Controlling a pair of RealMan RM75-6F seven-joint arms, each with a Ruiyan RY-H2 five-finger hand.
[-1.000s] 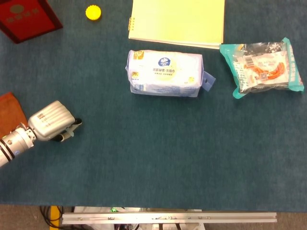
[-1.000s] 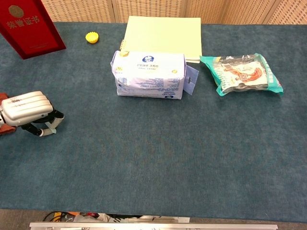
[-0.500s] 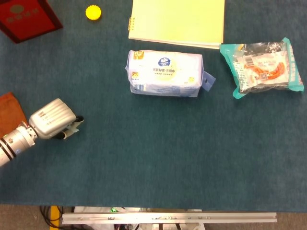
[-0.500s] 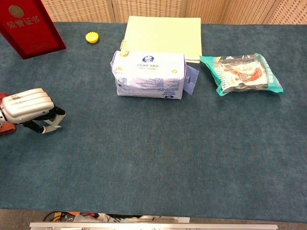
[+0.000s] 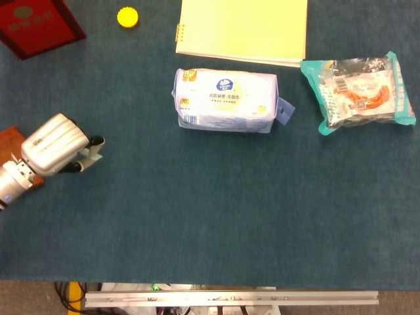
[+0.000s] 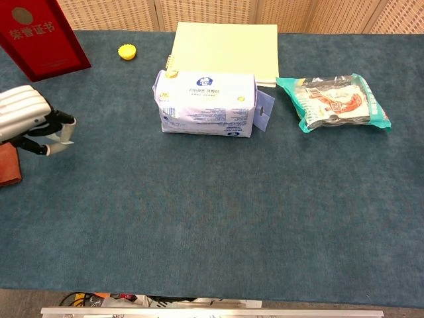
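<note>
My left hand [image 5: 58, 144] hovers over the left edge of the blue table, also seen in the chest view as the left hand [image 6: 30, 120]. Its fingers are curled in under the silver back with a thin, pale piece between them. It hangs just over a brown flat object [image 5: 10, 139], whose corner shows below it in the chest view [image 6: 8, 169]. A pale blue tissue pack [image 5: 225, 100] lies mid-table, far right of the hand. My right hand is in neither view.
A yellow notebook [image 5: 243, 29] lies at the back centre. A teal snack bag [image 5: 359, 92] sits at the right. A red booklet [image 5: 38, 23] and a yellow bottle cap [image 5: 127, 17] are at the back left. The table's front edge [image 5: 230, 283] runs below.
My left hand has moved back and to the left, and risen, now overlapping the brown object. Its fingers stay curled. Nothing else has moved.
</note>
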